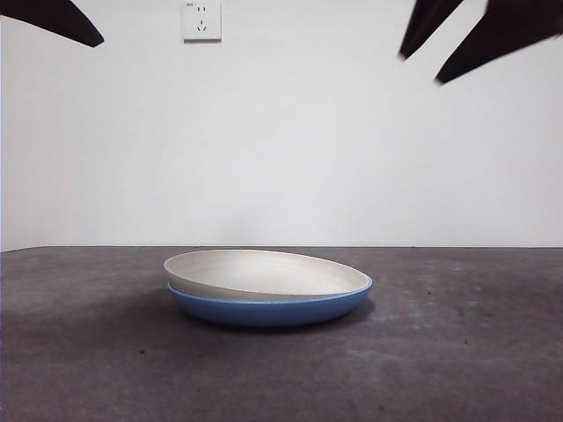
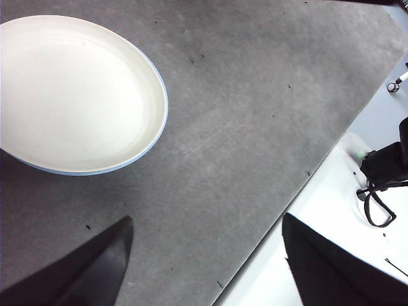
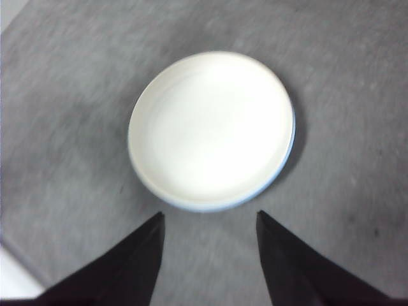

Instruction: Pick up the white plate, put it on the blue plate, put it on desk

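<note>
Cream-white plate nested in blue plate on desk, right gripper and left gripper open, empty

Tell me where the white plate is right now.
The white plate sits slightly tilted inside the blue plate, mid-desk in the front view, with both tools up off it and open.

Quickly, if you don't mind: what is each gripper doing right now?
Left gripper: open, holding nothing, beside the stacked plates.
Right gripper: open, holding nothing, high up to the right of the white plate.
</note>
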Robot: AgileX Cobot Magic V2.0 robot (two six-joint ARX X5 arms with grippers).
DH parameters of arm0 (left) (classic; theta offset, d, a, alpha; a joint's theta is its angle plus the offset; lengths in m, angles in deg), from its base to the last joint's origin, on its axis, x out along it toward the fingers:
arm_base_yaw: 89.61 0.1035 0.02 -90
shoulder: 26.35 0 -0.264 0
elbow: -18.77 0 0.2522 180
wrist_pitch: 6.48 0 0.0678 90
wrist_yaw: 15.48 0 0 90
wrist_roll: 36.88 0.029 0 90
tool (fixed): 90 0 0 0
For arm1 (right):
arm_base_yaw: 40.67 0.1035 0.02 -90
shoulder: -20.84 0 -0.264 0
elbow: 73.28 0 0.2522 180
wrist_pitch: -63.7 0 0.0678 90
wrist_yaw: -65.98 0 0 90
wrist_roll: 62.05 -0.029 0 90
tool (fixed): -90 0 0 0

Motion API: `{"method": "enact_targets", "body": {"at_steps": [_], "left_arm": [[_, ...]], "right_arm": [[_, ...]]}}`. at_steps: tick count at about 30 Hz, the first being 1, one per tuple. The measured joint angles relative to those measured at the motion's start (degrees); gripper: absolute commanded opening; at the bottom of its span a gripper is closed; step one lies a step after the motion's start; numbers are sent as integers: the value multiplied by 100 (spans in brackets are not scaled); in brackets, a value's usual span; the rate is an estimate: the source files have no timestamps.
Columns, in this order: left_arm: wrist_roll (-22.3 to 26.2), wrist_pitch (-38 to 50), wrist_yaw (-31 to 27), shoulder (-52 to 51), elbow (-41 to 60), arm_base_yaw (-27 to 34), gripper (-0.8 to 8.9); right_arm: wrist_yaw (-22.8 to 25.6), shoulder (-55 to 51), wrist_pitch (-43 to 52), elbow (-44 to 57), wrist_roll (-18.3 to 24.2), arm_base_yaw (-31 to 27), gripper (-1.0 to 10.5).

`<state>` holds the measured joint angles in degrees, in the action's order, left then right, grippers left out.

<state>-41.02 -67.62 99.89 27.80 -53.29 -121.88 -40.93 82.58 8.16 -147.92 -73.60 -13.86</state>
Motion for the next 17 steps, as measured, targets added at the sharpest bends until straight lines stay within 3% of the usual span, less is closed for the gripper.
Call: {"method": "enact_targets", "body": {"at_steps": [8,17], "left_arm": [[0,0,0,0,0,0,372],[0,0,0,0,0,0,372]], "right_arm": [[-291,-813,-1375,-2,326,323,230],[-302,-984,-1681,-2,474,503,230]]}}
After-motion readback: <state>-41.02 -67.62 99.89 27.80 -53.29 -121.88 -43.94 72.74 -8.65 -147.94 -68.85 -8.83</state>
